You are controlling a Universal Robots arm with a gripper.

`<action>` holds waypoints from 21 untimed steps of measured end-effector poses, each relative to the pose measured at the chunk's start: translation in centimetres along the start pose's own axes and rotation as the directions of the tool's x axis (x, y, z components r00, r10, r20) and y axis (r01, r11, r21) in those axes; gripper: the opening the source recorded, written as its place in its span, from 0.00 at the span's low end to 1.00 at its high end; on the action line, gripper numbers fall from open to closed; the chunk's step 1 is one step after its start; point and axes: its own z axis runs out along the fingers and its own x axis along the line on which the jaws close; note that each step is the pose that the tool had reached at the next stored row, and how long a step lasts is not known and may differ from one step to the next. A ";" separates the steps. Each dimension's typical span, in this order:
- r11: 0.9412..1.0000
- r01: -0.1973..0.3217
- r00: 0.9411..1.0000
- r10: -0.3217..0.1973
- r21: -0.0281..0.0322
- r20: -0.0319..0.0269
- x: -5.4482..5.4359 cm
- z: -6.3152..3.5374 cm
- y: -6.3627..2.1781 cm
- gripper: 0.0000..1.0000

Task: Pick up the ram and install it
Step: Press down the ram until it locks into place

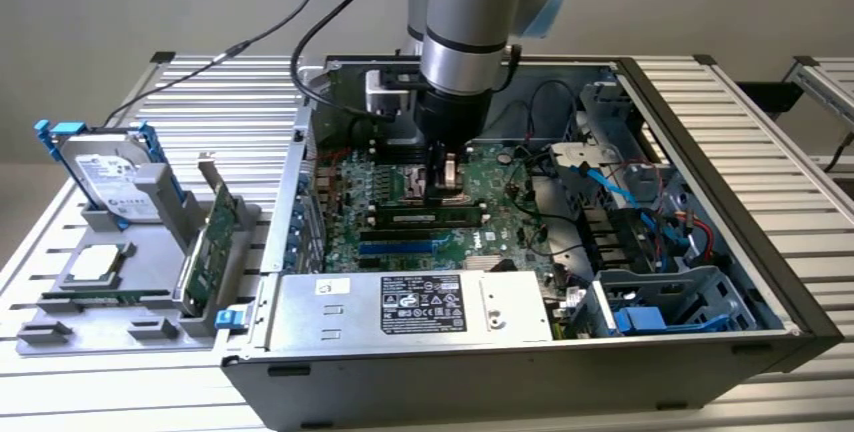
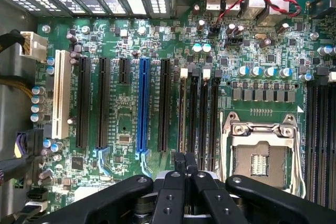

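Currently the end effector [image 2: 185,163] is seen closed, empty, just above the motherboard [image 2: 131,103]; the ram [image 1: 427,218] lies seated just beside it. Slot latches could be struck.

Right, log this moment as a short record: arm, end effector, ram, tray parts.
arm: grey and blue robot arm, reaching down into the open black computer case
gripper: black end effector, shut, nothing between its tips, over the green motherboard beside the metal processor socket
ram: long narrow green stick with dark chips, in a slot by the socket; seating unclear
tray: grey holder on the exterior view's left, with silver hard drive and upright green expansion card
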 end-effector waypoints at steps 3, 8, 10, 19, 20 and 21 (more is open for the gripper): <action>1.000 0.000 1.000 0.000 0.001 0.000 0.0 0.40 -0.02 0.11; 1.000 0.000 1.000 0.000 0.001 -0.001 0.0 0.95 -0.04 0.11; 1.000 0.000 1.000 0.000 0.001 0.000 0.0 1.07 -0.04 0.11; 1.000 0.000 1.000 0.000 0.001 0.000 0.0 -1.35 0.18 0.11; 1.000 0.000 1.000 0.000 0.001 0.000 0.1 -1.50 0.20 0.11; 1.000 0.000 1.000 0.000 0.001 0.000 0.1 -1.62 0.21 0.11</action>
